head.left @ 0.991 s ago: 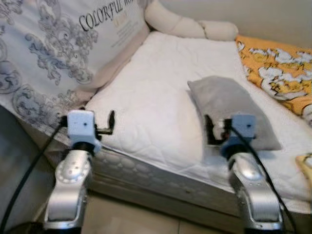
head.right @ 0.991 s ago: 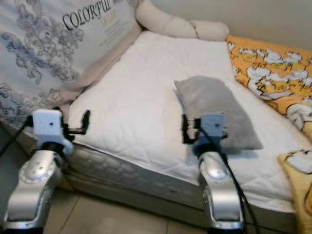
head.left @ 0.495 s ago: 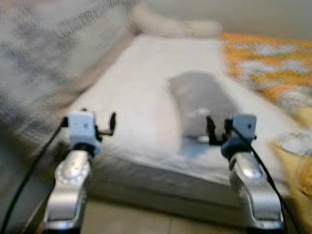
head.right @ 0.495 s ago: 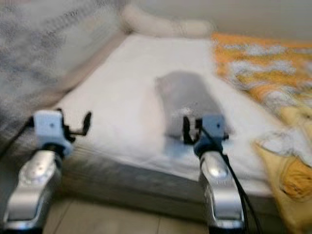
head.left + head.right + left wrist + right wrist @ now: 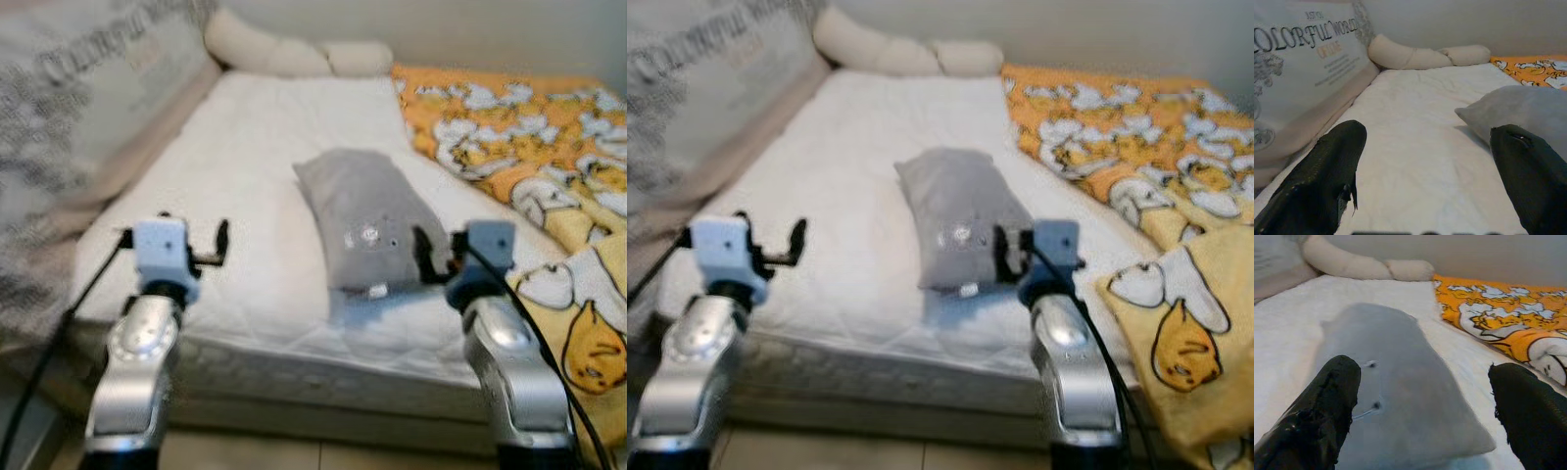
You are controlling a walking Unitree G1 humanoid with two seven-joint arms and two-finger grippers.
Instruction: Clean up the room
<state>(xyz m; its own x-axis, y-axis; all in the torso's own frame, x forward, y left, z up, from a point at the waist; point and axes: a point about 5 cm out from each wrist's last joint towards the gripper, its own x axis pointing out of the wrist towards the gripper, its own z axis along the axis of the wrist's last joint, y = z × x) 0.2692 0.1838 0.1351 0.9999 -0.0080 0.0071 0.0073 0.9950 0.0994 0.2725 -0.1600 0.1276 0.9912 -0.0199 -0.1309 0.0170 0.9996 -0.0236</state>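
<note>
A grey pillow (image 5: 362, 220) lies flat on the white mattress (image 5: 245, 157), near its front edge. My right gripper (image 5: 437, 257) hovers open at the pillow's near right corner, and the pillow (image 5: 1396, 382) lies between and beyond its fingers (image 5: 1327, 401) with nothing held. Open as well, my left gripper (image 5: 222, 238) hangs over the mattress front edge, left of the pillow (image 5: 1528, 110). A rumpled orange blanket (image 5: 509, 127) with white and yellow cartoon figures covers the bed's right side and hangs over the front.
A large cushion (image 5: 69, 108) with grey ornaments and lettering leans along the bed's left side. A cream bolster (image 5: 274, 54) lies along the head of the bed against the wall. Bare floor (image 5: 294, 455) runs below the mattress edge.
The camera has swung to the right, so the bed shifted left in the picture and more of the orange blanket shows. Both arms keep their pose, grippers still open.
</note>
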